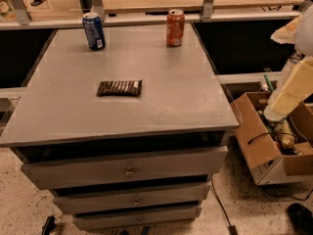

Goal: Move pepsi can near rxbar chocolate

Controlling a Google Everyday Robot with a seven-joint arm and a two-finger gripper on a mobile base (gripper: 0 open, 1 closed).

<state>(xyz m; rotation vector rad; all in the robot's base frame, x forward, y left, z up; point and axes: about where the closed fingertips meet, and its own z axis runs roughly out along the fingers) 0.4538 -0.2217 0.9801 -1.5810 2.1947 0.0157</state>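
The pepsi can [94, 31], blue with a silver top, stands upright at the far left of the grey cabinet top [186, 102]. The rxbar chocolate [120, 87], a flat dark wrapped bar, lies near the middle of the top, well in front of the can and slightly to its right. A cream-coloured part of my arm [292, 84] shows at the right edge, off the cabinet and far from both things. The gripper itself is in view there.
An orange-red soda can [175, 27] stands upright at the far right of the top. The cabinet has drawers [128, 171] below. An open cardboard box [264, 141] with clutter sits on the floor to the right. A shelf rail [146, 18] runs behind.
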